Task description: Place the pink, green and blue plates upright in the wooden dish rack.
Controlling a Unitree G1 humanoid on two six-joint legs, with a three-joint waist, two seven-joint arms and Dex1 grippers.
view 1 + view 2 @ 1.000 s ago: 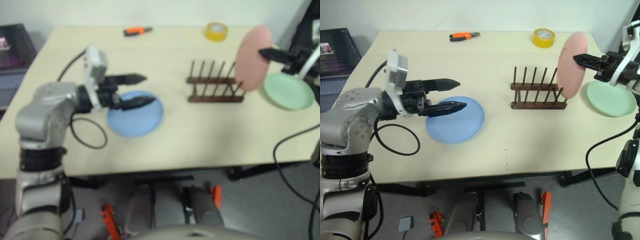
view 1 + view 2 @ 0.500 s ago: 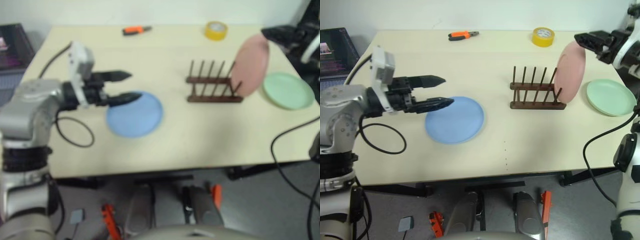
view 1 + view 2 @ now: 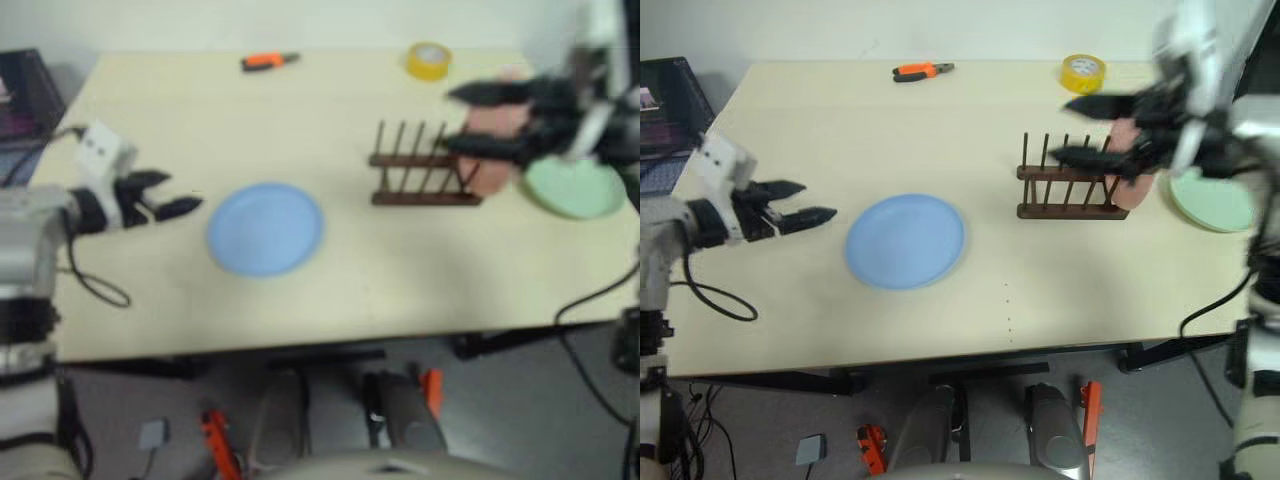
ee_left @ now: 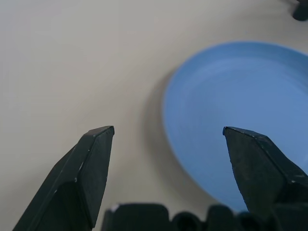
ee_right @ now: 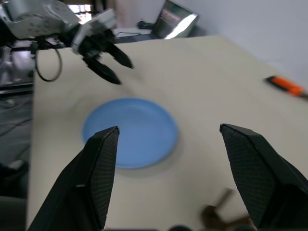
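Since the earlier frames both arms had shifted: the left gripper (image 3: 810,200), which had hovered over the far-left edge of the blue plate (image 3: 905,240), had drawn away to the robot's left and now hung over bare table (image 3: 940,130), well apart from the plate, its two black fingers spread with nothing between them. The right gripper (image 3: 1072,128), which a moment before had let go of the pink plate (image 3: 1132,160) and pulled off to the right, had swung across to the left and now reached over the top of the wooden dish rack (image 3: 1072,185), its fingers also wide apart and empty. The pink plate stood at the right end of the rack, largely hidden behind the right arm, so how it leaned or which pegs it sat between could not be told. The green plate (image 3: 1210,200) lay flat on the table just to the right of the rack, and the blue plate lay flat to the rack's left, apart from it. Across the right wrist view the blue plate (image 5: 129,131) showed between the open fingers, with the left gripper (image 5: 113,67) beyond it. A roll of yellow tape (image 3: 1083,72) and an orange-handled tool (image 3: 918,70) rested near the far edge.
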